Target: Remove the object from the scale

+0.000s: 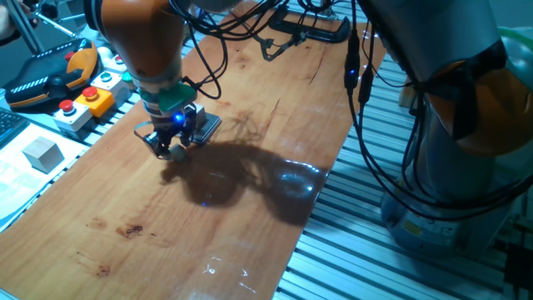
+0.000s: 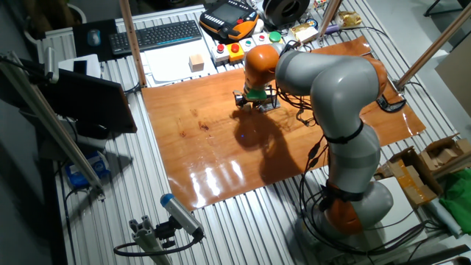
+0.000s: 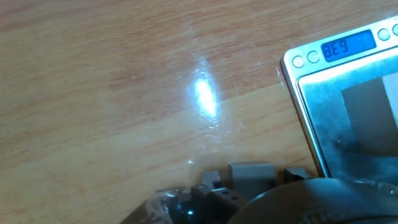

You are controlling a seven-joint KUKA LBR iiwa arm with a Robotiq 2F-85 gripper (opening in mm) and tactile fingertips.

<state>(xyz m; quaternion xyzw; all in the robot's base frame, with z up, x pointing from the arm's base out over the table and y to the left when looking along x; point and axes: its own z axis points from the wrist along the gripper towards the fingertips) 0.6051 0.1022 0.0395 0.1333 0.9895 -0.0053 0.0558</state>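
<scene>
The scale point(image 3: 348, 106) lies at the right of the hand view, a flat pad with a light rim and a lit blue display point(image 3: 348, 45). A grey rectangular patch shows on its top; I cannot tell whether it is an object or a reflection. In one fixed view my gripper point(image 1: 171, 148) hangs low over the wooden board, just left of and in front of the scale point(image 1: 208, 125). A small light thing shows at the fingertips, and I cannot tell whether it is held. The other fixed view shows the gripper point(image 2: 250, 99) beside the scale point(image 2: 268, 104).
A light tan cube point(image 1: 42, 152) stands on paper left of the wooden board point(image 1: 250, 208). Button boxes point(image 1: 83, 100) and an orange pendant point(image 1: 50, 75) lie at the back left. Cables point(image 1: 283, 33) run across the far edge. The arm's base point(image 1: 466, 167) stands at the right.
</scene>
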